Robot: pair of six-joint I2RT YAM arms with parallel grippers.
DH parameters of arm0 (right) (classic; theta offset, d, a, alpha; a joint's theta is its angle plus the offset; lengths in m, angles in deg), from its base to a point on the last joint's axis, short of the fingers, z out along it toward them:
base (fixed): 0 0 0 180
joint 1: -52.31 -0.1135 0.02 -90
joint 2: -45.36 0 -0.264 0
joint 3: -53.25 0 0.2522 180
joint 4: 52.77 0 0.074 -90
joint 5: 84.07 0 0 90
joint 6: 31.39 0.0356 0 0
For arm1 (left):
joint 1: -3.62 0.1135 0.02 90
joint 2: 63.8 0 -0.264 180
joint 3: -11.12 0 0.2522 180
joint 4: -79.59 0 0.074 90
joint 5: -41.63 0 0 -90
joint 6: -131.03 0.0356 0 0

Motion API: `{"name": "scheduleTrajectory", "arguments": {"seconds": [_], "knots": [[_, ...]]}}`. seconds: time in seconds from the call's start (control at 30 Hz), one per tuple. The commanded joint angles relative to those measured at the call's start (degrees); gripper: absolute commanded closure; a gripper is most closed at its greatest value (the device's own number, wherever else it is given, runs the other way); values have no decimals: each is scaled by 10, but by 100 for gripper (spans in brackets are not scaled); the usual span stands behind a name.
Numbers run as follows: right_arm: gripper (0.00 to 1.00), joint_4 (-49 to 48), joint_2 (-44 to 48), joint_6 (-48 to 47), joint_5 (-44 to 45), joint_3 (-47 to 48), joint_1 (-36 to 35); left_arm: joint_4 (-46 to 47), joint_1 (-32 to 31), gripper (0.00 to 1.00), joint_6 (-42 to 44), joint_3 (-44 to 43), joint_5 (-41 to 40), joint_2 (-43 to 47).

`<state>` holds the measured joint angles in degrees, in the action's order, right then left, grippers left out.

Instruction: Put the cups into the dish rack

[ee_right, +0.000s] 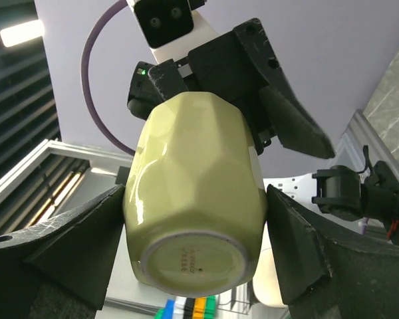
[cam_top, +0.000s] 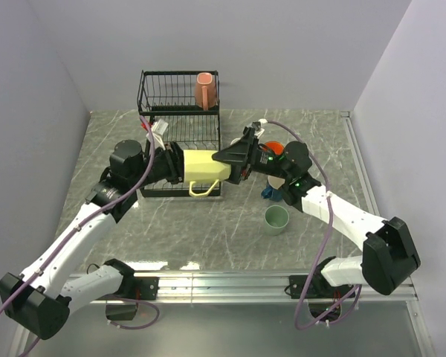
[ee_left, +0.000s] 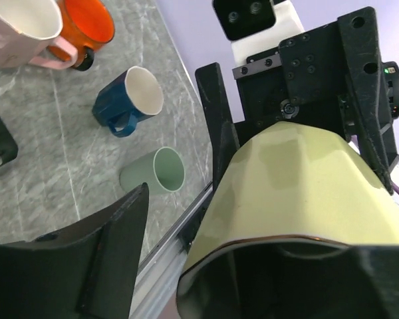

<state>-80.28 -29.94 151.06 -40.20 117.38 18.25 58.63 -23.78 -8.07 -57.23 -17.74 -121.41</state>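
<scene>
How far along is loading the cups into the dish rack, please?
Done: one pink cup sits in the dish rack's upper basket. In hand: the right hand grips the pale yellow cup above the lower tray, the left hand open. Left: orange cup, blue cup, green cup, second pink cup on the table.

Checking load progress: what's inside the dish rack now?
One pink cup in the dish rack's upper basket. The pale yellow cup and left arm cover much of the lower tray, so anything there can't be seen.
</scene>
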Motion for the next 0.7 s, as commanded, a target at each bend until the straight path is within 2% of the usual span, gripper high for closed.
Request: {"name": "scheduleTrajectory", "arguments": {"seconds": [0.0, 0.37, 0.5, 0.67], "knots": [[100, -85, 2, 24, -3, 20, -22, -61, -18, 43, 37, -17, -26, -14], [100, -114, -27, 44, -13, 17, 33, -163, 5, 22, 57, -23, -124, 21], [100, -112, -41, 43, -33, 27, 50, -223, 11, 19, 81, -47, -174, 28], [100, -122, -54, 49, -43, 33, 58, -250, 23, 17, 93, -56, -201, 25]]}}
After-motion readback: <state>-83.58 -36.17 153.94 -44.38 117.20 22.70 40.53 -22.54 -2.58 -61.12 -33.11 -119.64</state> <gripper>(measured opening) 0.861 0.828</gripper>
